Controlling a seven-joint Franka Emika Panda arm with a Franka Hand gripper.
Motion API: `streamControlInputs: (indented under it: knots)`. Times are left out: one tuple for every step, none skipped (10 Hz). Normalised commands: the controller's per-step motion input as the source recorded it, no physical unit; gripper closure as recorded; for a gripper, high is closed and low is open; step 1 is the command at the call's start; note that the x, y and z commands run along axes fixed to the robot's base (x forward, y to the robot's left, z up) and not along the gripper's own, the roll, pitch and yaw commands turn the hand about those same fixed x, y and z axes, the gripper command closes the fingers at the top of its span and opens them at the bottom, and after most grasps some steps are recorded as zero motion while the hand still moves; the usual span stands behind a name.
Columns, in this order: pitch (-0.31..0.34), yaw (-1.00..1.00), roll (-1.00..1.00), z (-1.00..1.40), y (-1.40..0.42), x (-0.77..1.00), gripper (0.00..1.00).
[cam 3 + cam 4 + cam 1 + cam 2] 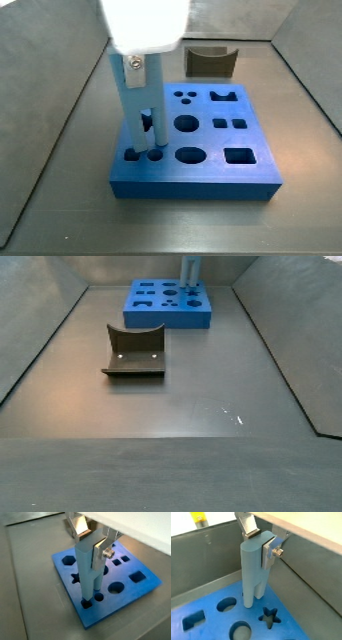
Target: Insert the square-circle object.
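Note:
The square-circle object (85, 572) is a tall pale-blue piece standing upright, its two legs just short of the holes at a corner of the flat dark-blue block (137, 587). It also shows in a wrist view (250, 572) and in both side views (134, 110) (191, 284). My gripper (91, 549) straddles its top. One finger (101, 554) lies flat against the piece; the other finger (80, 529) bears on it too. The jaws look closed. The gripper also shows in a wrist view (258, 548) and a side view (138, 62).
The dark-blue block (201, 178) (167, 314) has several other shaped holes. The dark fixture (134, 351) (207, 62) stands on the grey floor away from the block. Grey bin walls (211, 552) slope up close behind the block.

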Motion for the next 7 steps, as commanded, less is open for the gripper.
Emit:
streamControlInputs:
  knots:
    - [0.003,-1.00,0.07,-0.13,-0.09,0.00,1.00]
    - [0.047,-0.89,0.12,-0.20,-0.24,-0.01,1.00]
    - [0.054,-0.72,0.13,-0.24,-0.40,0.00,1.00]
    - [0.093,-0.43,0.26,-0.17,-0.38,0.00,1.00]
    - [0.086,-0.25,0.30,-0.17,-0.21,-0.02,1.00]
    - [0.094,-0.34,0.28,-0.28,-0.02,0.00,1.00]
    - [0.091,-0.26,0.29,-0.35,0.00,0.01,1.00]
